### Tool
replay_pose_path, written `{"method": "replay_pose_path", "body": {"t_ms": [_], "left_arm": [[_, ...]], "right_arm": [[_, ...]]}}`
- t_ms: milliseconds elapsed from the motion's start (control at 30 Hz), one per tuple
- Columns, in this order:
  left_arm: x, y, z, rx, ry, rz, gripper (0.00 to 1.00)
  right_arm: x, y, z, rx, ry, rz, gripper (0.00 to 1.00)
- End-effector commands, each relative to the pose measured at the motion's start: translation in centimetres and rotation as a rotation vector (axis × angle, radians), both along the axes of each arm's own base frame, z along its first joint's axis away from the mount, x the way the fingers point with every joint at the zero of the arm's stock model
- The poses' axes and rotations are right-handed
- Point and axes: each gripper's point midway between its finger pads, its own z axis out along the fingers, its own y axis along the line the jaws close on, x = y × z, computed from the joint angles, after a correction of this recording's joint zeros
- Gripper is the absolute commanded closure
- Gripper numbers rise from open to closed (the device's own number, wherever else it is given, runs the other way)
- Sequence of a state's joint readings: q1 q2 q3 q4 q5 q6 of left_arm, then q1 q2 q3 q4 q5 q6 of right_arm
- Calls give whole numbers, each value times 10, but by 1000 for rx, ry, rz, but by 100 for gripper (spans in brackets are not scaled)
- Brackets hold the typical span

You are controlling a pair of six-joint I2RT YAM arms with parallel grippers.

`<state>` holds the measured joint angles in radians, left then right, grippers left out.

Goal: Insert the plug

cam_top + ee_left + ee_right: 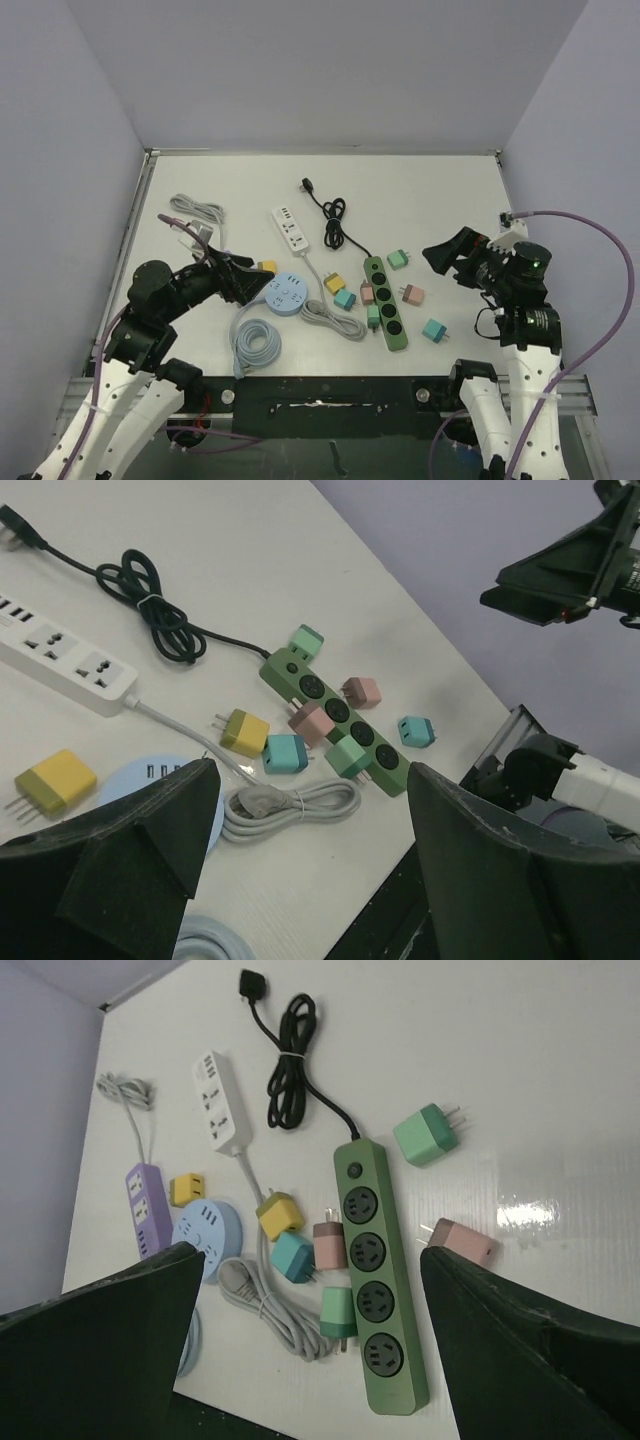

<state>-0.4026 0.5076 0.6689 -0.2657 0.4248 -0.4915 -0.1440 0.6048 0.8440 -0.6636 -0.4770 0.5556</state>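
A green power strip [385, 303] with several empty sockets lies right of centre; it also shows in the left wrist view [335, 720] and the right wrist view [378, 1278]. Loose plug adapters lie around it: a mint one [373, 315] and a pink one [367, 292] against its left side, a teal one [345, 298], a yellow one [334, 283], a pink one [412, 295] on its right. My left gripper [245, 282] is open and empty above the blue round socket [288, 293]. My right gripper [445, 260] is open and empty, right of the strip.
A white power strip [291, 228] with a grey cord bundle [330, 320], a black cord [335, 225], a purple strip [145, 1208], a light blue coiled cable [255, 345], a green adapter [398, 259], a teal adapter [435, 330] and a yellow adapter [267, 266] lie about.
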Motion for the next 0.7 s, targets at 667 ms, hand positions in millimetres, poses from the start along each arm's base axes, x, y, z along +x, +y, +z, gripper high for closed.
{"method": "replay_pose_path", "body": {"t_ms": [667], "left_arm": [[78, -40, -61, -81, 200, 48, 27]], "right_arm": [[43, -10, -196, -386, 608, -361, 24]]}}
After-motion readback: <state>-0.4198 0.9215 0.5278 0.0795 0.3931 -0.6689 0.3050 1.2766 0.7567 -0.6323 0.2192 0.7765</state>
